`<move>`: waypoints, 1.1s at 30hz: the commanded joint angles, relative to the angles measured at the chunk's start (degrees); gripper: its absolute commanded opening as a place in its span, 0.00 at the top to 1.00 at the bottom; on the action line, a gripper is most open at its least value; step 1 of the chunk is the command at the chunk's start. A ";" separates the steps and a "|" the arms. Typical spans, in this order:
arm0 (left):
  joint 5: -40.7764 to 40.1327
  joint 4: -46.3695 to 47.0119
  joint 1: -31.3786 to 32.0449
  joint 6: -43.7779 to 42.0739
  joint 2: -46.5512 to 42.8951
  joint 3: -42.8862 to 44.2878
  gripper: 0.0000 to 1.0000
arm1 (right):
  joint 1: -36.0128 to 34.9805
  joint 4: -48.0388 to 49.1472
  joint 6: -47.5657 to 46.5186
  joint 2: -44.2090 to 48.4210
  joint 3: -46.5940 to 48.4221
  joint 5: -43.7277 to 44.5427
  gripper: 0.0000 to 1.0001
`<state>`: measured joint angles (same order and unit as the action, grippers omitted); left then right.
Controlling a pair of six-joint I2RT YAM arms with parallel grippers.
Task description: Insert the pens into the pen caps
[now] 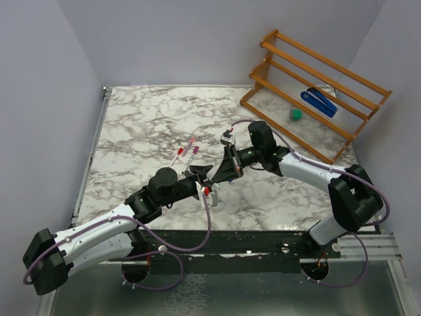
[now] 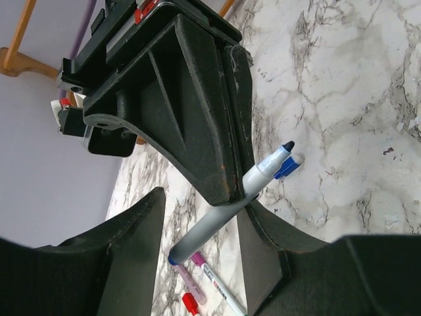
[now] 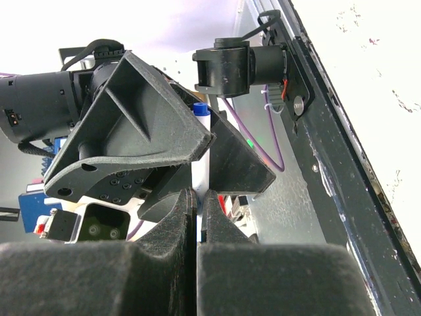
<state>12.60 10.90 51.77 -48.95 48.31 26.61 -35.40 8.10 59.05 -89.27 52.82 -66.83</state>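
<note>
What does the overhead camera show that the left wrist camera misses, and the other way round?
Only overhead: the stapler and the green block at the far right. Only left wrist: the pen gripped in the right gripper, its dark tip showing. Both: the right gripper itself and the spare pens lying on the table.

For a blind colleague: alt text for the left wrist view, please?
Black fingers of the right gripper clamp a grey pen with a bare dark tip, slanted over the marble table. The left gripper has its own fingers apart on either side of it; pens with pink and red ends lie on the table.
</note>
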 commanded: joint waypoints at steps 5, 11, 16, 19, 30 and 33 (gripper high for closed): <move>-0.78 -0.06 0.53 -0.23 0.38 1.14 0.57 | 0.06 2.84 1.86 0.10 -1.18 -1.72 1.00; -3.81 -0.98 0.67 -1.90 -0.40 0.80 0.64 | 0.05 2.93 2.03 1.06 -1.57 -1.90 1.00; -4.77 -1.67 0.68 -2.12 0.13 1.00 1.00 | 0.04 3.23 2.32 1.63 -1.67 -1.90 1.00; -4.86 -2.15 0.62 -1.99 0.59 1.28 1.00 | 0.07 3.39 2.45 1.91 -1.71 -1.99 1.00; -4.71 -2.46 0.62 -1.27 1.31 1.63 1.00 | 0.11 15.50 11.29 -0.04 -2.65 -2.39 0.56; -4.89 -2.46 0.62 -1.20 0.55 1.28 1.00 | 0.41 15.36 11.44 -0.58 -1.31 -1.25 0.45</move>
<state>8.86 7.53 52.49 -51.20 49.65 26.59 -34.89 19.11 68.16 -88.84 50.19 -67.40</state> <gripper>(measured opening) 0.066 0.514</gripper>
